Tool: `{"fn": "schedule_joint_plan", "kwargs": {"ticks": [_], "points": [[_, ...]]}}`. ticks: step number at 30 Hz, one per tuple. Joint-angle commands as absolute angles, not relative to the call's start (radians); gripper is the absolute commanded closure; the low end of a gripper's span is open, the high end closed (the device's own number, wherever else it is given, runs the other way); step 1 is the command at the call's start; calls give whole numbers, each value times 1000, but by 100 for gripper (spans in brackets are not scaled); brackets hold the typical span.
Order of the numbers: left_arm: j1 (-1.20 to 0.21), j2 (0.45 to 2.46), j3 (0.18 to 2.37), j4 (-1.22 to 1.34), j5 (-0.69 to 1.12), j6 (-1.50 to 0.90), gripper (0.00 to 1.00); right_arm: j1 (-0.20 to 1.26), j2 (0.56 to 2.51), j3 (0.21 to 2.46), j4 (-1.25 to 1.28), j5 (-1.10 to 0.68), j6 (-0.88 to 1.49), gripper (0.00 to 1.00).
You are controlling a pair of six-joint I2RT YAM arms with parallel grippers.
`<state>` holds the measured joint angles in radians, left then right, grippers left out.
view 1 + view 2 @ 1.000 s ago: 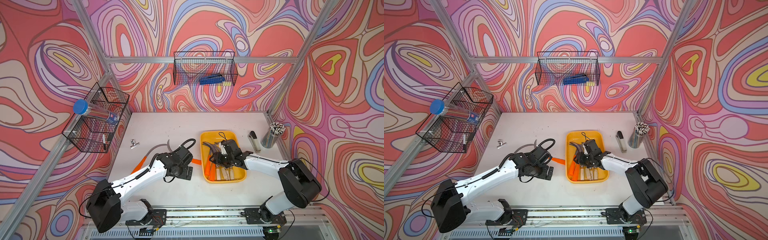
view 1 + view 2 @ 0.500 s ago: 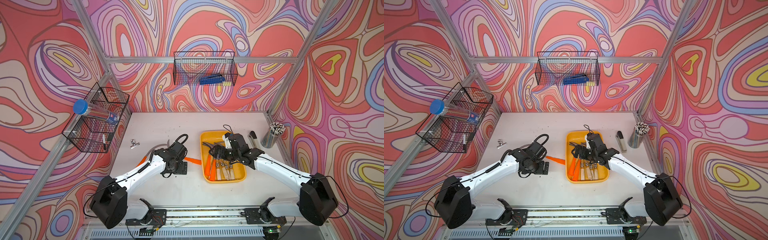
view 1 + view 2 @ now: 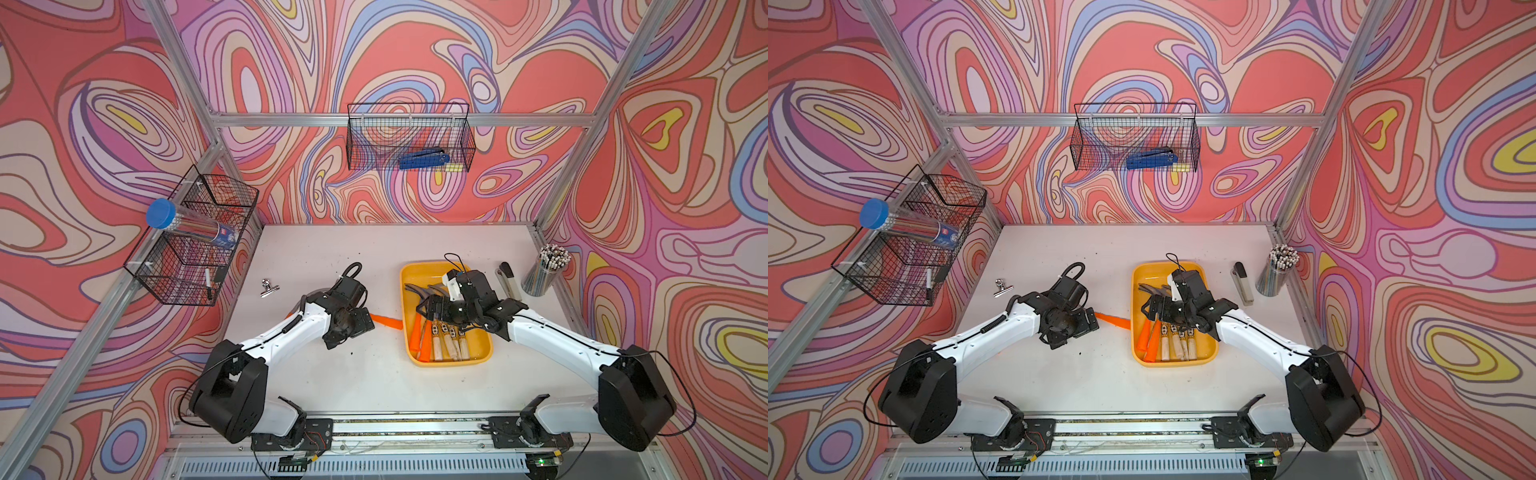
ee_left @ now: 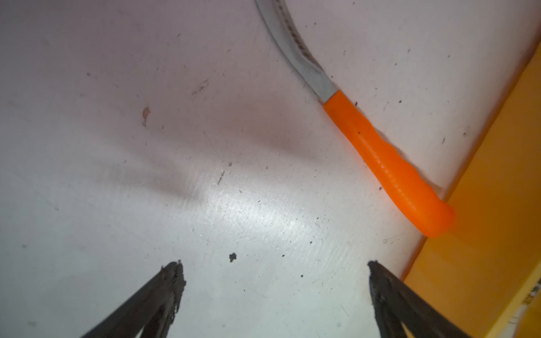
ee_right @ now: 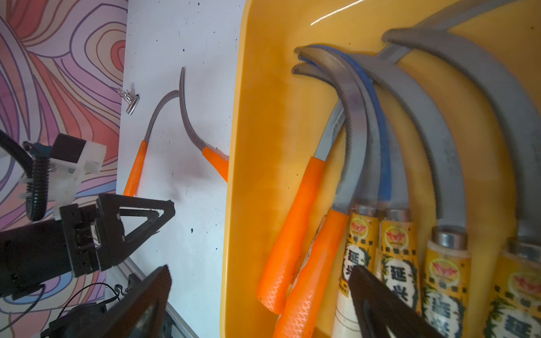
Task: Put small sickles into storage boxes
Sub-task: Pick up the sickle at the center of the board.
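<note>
The yellow storage box point(image 3: 419, 272) point(image 3: 1142, 272) holds several small sickles, orange handles point(image 3: 417, 334) beside pale labelled ones point(image 5: 399, 248). Two more orange-handled sickles lie on the table left of it. One point(image 3: 386, 321) point(image 4: 389, 166) point(image 5: 216, 162) has its handle end against the box wall point(image 4: 483, 204). The other point(image 5: 135, 169) is mostly hidden under my left arm in both top views. My left gripper point(image 3: 357, 328) point(image 4: 274, 269) is open over bare table, short of that handle. My right gripper point(image 3: 434, 309) point(image 5: 259, 272) is open above the box's left side, holding nothing.
A stapler point(image 3: 509, 280) and a cup of pencils point(image 3: 544, 270) stand right of the box. A binder clip point(image 3: 268, 287) lies at the table's left. Wire baskets hang on the back wall point(image 3: 409, 141) and the left wall point(image 3: 195, 241).
My right gripper has opened wide over the box and has risen. The left gripper has shifted a little to the left.
</note>
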<state>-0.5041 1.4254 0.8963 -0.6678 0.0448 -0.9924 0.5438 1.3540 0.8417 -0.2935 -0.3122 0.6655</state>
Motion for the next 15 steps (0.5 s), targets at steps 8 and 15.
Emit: {"fn": "schedule_joint_plan", "kwargs": {"ticks": [8, 15], "points": [[-538, 1523, 971, -695, -7, -1510, 2, 541, 1313, 801, -299, -337, 627, 2], [-564, 1652, 1118, -716, 23, -1541, 26, 541, 1322, 783, -274, -352, 633, 2]]}}
